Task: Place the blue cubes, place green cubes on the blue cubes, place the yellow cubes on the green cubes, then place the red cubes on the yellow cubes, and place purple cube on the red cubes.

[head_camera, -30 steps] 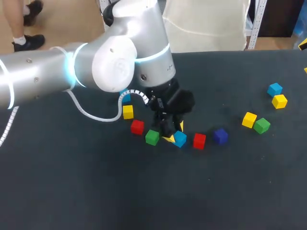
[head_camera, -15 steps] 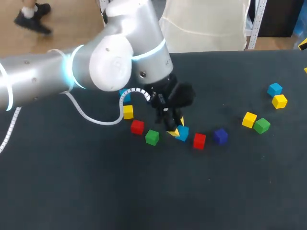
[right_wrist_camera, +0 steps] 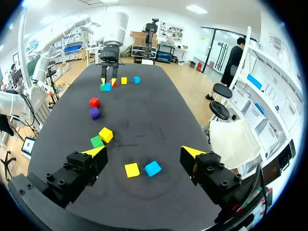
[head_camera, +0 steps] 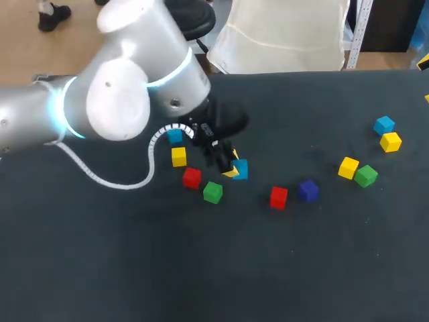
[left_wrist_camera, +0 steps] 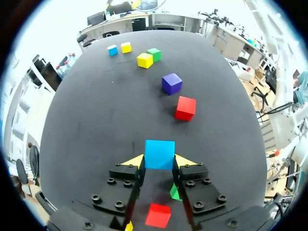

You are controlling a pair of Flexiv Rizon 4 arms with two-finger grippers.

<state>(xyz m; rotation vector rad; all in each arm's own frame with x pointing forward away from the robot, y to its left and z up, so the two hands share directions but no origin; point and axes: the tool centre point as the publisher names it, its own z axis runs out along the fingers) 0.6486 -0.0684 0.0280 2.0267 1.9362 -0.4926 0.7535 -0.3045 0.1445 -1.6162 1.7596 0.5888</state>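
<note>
Left pincer (left_wrist_camera: 159,161): closed on the held blue cube (left_wrist_camera: 159,154), one yellow tip on each side face; the cube looks lifted clear of the surface (head_camera: 134,268).
Held cube's place: just right of middle, over the gap between the green cube (head_camera: 212,192) and the right red cube (head_camera: 278,197). The left red cube (head_camera: 192,178) and the near yellow cube (head_camera: 178,156) sit just to its left.
Right pincer (right_wrist_camera: 144,153): spread wide and holding nothing, hanging over the far blue cube (right_wrist_camera: 152,168) and far yellow cube (right_wrist_camera: 132,169) at the right end.
Grip risk: the tips seem to catch only the part of the cube nearest the wrist, so a quick swing could twist or drop it.
Set-down risk: lowering among the crowded cubes could knock them aside.
Base risk: a tilted or badly spaced blue cube would probably leave the later layers unsteady.
Cable risk: the white coiled cable (head_camera: 131,186) trails near the left cubes and might drag them.
</note>
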